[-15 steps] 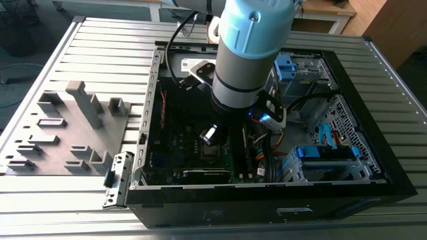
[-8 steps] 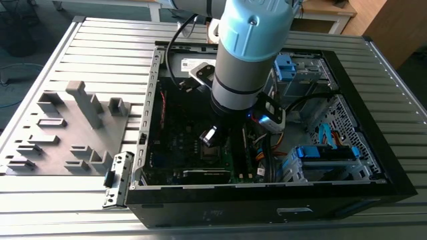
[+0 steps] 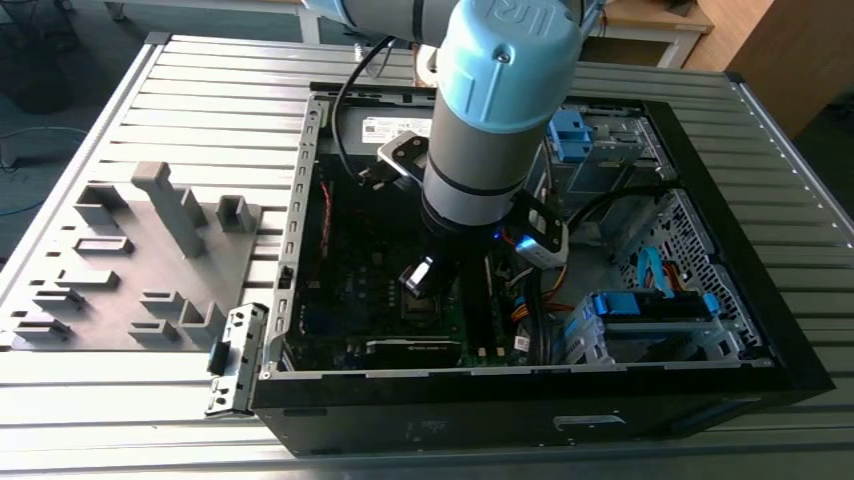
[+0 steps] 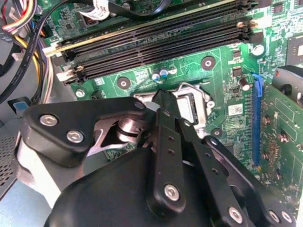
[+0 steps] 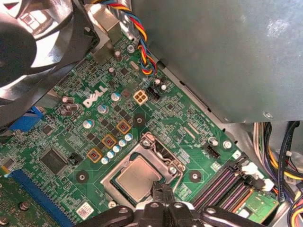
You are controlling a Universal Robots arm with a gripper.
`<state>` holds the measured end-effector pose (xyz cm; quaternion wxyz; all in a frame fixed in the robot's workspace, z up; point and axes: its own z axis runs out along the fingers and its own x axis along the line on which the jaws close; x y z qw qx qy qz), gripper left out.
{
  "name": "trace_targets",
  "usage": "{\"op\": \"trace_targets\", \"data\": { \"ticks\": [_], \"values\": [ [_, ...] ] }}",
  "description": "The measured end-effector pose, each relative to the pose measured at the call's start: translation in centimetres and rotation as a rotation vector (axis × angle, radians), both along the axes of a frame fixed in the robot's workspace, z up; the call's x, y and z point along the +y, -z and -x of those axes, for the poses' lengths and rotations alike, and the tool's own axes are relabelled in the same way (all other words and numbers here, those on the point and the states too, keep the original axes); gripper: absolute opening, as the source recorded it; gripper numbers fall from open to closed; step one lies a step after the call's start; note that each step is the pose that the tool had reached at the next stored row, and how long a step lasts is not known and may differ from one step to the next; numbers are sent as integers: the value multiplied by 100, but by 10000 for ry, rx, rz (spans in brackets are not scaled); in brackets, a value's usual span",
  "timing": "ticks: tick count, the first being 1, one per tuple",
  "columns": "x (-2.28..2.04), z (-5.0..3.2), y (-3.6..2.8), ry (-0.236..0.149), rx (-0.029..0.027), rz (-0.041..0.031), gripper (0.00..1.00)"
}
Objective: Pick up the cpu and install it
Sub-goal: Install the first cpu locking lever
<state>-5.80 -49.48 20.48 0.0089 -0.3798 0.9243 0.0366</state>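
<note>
In the exterior view you see the arm (image 3: 487,120) reaching down into the open computer case (image 3: 747,330), which lies on a slatted metal table (image 3: 160,400). The gripper (image 3: 424,290) hangs low over the green motherboard (image 3: 360,300) inside the case. A grey plate with raised holders sits on the table beside the case, towards the exterior view's left.

In the second wrist view you look past the black gripper (image 4: 163,101) linkage onto the motherboard (image 4: 208,56). The fingers (image 4: 165,127) come together to a narrow tip over the metal-framed socket (image 4: 189,101). Long black memory slots (image 4: 156,40) run across the board just beyond the socket.

In the first wrist view you find the cpu (image 5: 137,177) lying flat inside the socket (image 5: 156,151) frame, its dull silver face up. The gripper (image 5: 163,191) tips are drawn close together and sit right at the edge of the cpu nearest the camera; you cannot tell whether they touch it. A grey power-supply box (image 5: 222,52) stands beyond the socket, and a black fan (image 5: 33,42) sits near it.
</note>
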Motion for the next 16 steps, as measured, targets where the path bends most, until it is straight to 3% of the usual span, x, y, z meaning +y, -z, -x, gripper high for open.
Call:
{"op": "trace_targets", "data": {
  "ticks": [15, 16],
  "values": [
    [-41, -38, 4, 2, 0, 36, 11],
    [-59, -38, 5, 1, -1, 33, 11]
  ]
}}
